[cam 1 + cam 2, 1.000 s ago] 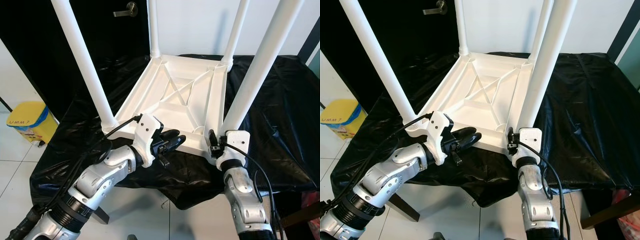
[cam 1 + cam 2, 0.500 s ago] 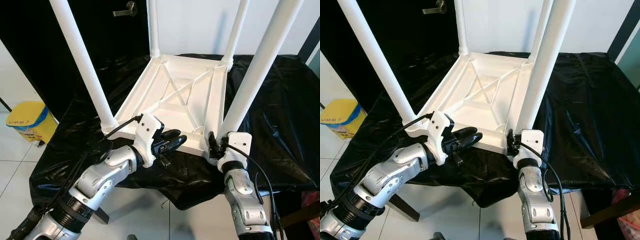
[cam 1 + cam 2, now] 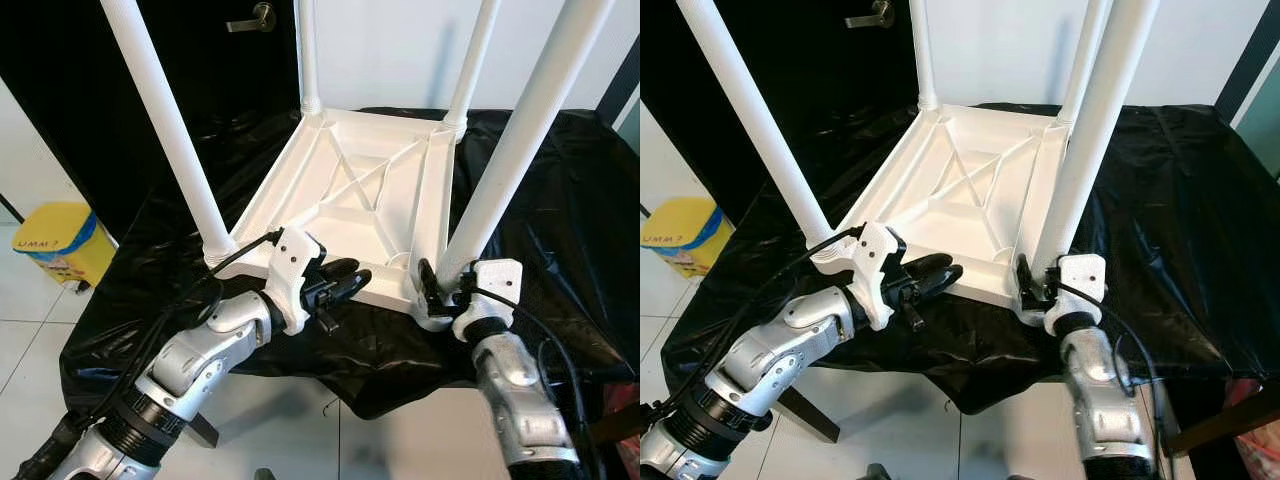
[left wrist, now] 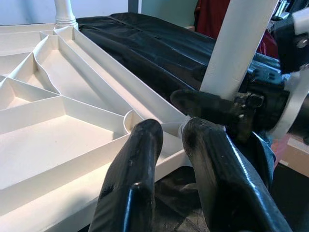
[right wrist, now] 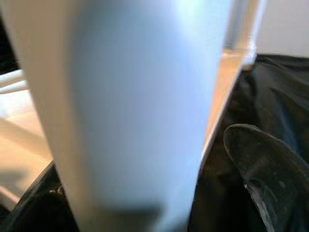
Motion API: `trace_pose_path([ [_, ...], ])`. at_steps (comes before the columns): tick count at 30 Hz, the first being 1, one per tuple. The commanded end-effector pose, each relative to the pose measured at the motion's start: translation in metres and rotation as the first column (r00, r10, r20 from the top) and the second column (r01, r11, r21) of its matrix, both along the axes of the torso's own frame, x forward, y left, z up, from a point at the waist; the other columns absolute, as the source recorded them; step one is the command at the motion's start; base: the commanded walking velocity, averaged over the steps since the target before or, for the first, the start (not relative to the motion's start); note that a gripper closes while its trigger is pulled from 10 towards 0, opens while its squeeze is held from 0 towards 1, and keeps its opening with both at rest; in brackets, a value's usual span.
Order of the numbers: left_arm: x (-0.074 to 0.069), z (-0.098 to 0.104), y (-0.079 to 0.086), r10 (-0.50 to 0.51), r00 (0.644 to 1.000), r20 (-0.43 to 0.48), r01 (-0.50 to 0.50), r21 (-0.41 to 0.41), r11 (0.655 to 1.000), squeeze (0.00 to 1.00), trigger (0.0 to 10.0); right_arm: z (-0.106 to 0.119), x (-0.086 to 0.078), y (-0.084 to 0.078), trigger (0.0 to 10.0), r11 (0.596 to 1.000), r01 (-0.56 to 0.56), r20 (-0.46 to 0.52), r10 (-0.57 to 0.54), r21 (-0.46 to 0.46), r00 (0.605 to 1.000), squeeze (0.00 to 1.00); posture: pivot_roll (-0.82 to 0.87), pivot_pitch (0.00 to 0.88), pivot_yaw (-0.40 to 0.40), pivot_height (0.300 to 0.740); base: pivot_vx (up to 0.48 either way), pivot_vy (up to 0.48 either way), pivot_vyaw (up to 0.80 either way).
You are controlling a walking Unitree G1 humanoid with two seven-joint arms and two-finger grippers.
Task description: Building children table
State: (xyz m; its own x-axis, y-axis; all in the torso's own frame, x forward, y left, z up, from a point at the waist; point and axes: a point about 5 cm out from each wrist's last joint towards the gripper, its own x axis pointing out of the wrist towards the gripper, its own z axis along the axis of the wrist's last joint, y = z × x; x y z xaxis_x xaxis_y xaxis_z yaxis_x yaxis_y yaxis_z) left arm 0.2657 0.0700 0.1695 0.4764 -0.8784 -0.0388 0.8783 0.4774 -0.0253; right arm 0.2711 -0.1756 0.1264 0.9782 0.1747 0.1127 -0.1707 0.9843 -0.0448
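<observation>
White plastic upturned children's table lies centred on the black sheet-covered bench, the left gripper hovering empty by its 6 o'clock rim, slightly open, the right gripper clasping the round white near-right leg at 5 o'clock.

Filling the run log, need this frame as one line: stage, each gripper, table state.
stage: leg fitting | left gripper: slightly open, empty, above tabletop rim | right gripper: around near-right leg base, grip unclear | white table: upside down, four legs up
</observation>
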Motion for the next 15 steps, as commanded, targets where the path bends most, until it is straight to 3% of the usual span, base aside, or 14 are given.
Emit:
trace_pose_path([
  [1,-0.010,0.001,-0.001,-0.228,0.974,-0.004,0.228,-0.003,0.974,0.00,10.0,0.002,0.003,0.000,10.0,0.997,-0.081,-0.001,0.081,0.001,0.997,0.00,-0.10,0.017,0.005,0.740,0.000,0.000,0.00],
  [8,-0.010,0.002,-0.002,-0.234,0.972,-0.004,0.234,-0.002,0.972,0.00,10.0,0.007,0.012,-0.002,10.0,0.974,-0.221,-0.010,0.221,-0.058,0.975,0.00,-0.11,0.019,0.014,0.740,0.000,0.000,0.00],
  [11,-0.010,0.002,-0.002,-0.240,0.971,-0.007,0.240,0.001,0.971,0.00,10.0,0.008,0.023,0.000,10.0,0.943,-0.316,-0.032,0.315,-0.107,0.949,0.00,-0.11,0.015,0.020,0.740,0.000,0.000,0.00],
  [15,-0.010,0.002,-0.002,-0.243,0.970,-0.008,0.243,0.001,0.970,0.00,10.0,0.008,0.027,0.000,10.0,0.928,-0.351,-0.042,0.349,-0.127,0.936,0.00,-0.10,0.015,0.020,0.740,0.000,0.000,0.00],
])
